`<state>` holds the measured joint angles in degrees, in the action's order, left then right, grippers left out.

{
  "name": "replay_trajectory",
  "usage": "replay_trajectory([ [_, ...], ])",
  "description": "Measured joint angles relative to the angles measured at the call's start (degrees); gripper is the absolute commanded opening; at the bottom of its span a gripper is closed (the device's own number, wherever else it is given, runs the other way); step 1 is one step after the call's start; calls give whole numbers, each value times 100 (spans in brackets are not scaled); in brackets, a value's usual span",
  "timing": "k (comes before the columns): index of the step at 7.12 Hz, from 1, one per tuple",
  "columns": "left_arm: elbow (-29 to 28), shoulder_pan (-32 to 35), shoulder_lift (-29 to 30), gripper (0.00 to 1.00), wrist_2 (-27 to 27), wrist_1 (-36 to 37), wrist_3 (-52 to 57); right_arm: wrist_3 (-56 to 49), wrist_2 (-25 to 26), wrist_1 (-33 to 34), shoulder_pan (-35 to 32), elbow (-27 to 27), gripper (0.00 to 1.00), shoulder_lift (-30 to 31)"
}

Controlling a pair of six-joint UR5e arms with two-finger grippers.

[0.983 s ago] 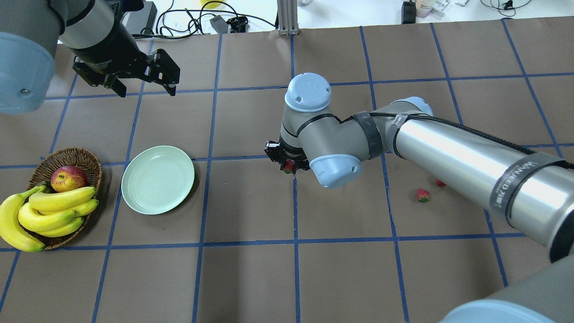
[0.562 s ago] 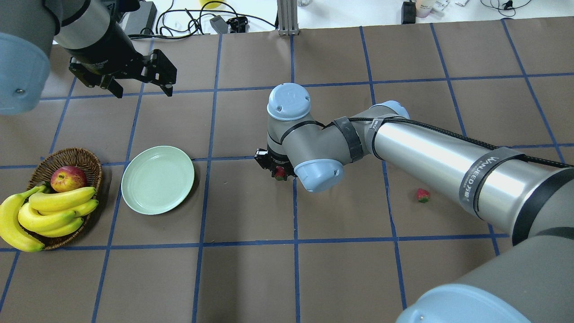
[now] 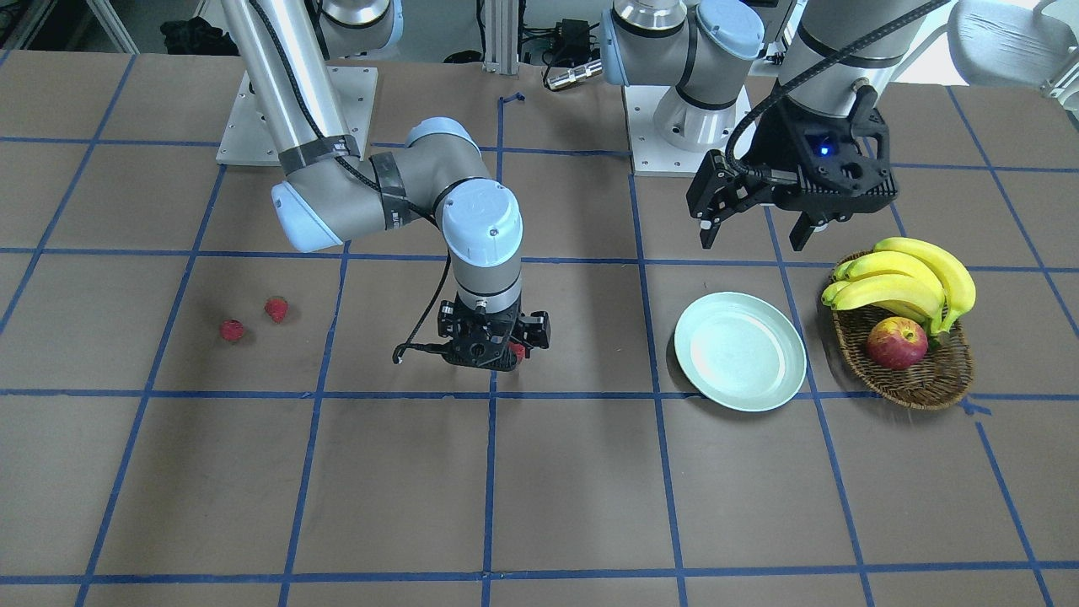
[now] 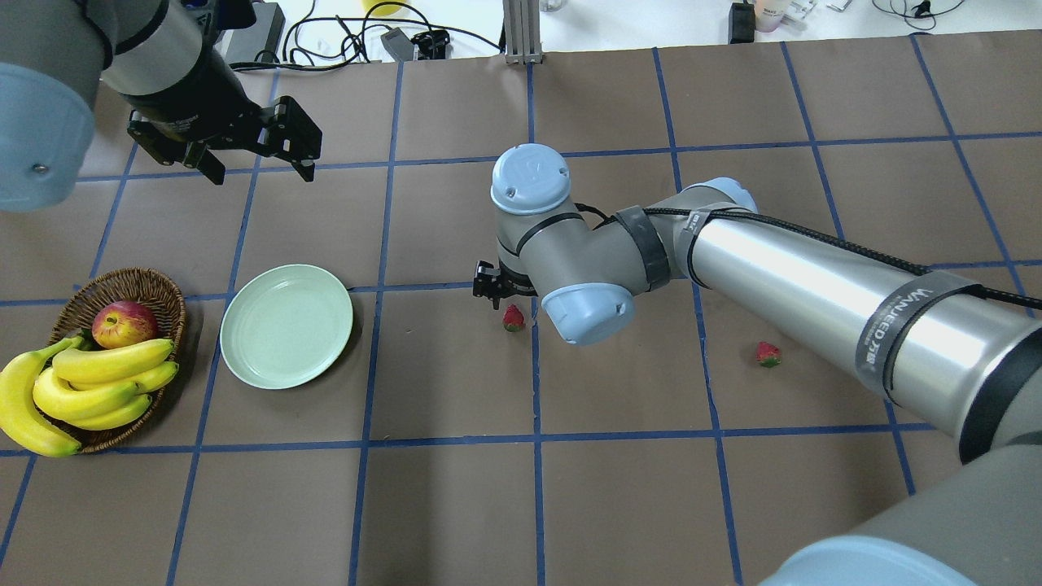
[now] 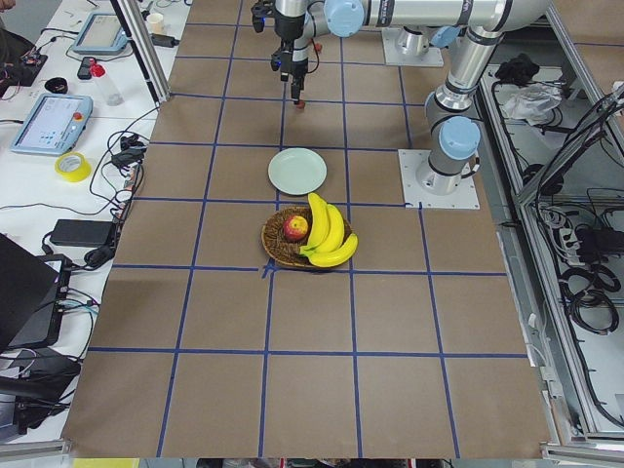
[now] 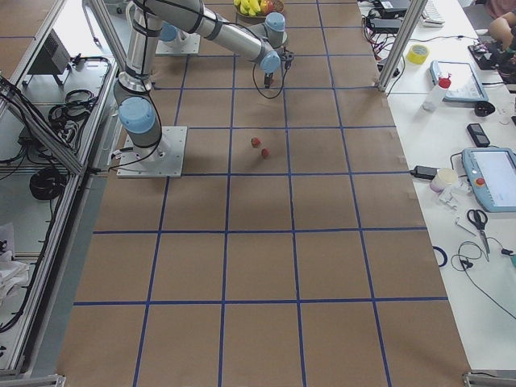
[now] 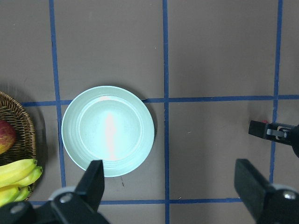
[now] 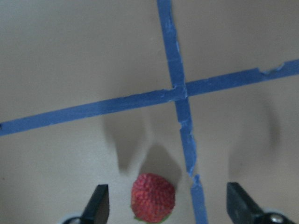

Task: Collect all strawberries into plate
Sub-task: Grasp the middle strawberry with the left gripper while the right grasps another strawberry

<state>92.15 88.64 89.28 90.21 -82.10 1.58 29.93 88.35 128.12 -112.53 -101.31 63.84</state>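
The pale green plate [image 4: 286, 325] lies empty at the left, also in the left wrist view, but at the right in the front view [image 3: 740, 351]. One strawberry [image 4: 514, 317] lies on the table by a blue tape crossing, to the right of the plate. My right gripper [image 4: 491, 290] hovers over it, open. In the right wrist view the berry [image 8: 153, 198] sits between the spread fingers [image 8: 99, 205] without touching them. Two more strawberries [image 3: 232, 330] [image 3: 276, 308] lie far to the right; one of them [image 4: 768, 354] shows overhead. My left gripper [image 4: 252, 159] is open and empty, high behind the plate.
A brown wicker basket [image 4: 163, 285] with bananas [image 4: 98, 382] and a red-yellow apple [image 4: 124, 323] stands just left of the plate. The right arm [image 4: 781, 277] stretches across the table's right half. Cables and boxes [image 4: 399, 37] lie past the far edge.
My right gripper carried the strawberry leftward, then opened. The berry now lies on the table and the gripper has drawn slightly away. The left gripper hardly moved.
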Motion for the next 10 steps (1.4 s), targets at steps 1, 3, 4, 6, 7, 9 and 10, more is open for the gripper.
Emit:
replay_trajectory([
  [1, 79, 34, 16, 95, -40, 14, -78, -408, 82, -320, 312, -62, 100, 238],
  [3, 287, 320, 173, 100, -108, 116, -761, -1133, 136, -763, 1110, -559, 100, 859],
  [4, 451, 628, 352, 100, -185, 485, -1240, -1509, 163, -790, 1528, -936, 100, 1164],
  [6, 854, 1214, 979, 100, -299, 1723, -2219, -2300, 236, -722, 2232, -1540, 97, 1541],
  [7, 1014, 1466, 1360, 100, -295, 2283, -2627, -2663, 343, -625, 2518, -1752, 97, 1593],
  [9, 1156, 1981, 2042, 100, -254, 2853, -3411, -3345, 426, -107, 3048, -2236, 97, 1627],
  [10, 1178, 2225, 2309, 100, -215, 3100, -3690, -3579, 406, 216, 3257, -2480, 95, 1637],
])
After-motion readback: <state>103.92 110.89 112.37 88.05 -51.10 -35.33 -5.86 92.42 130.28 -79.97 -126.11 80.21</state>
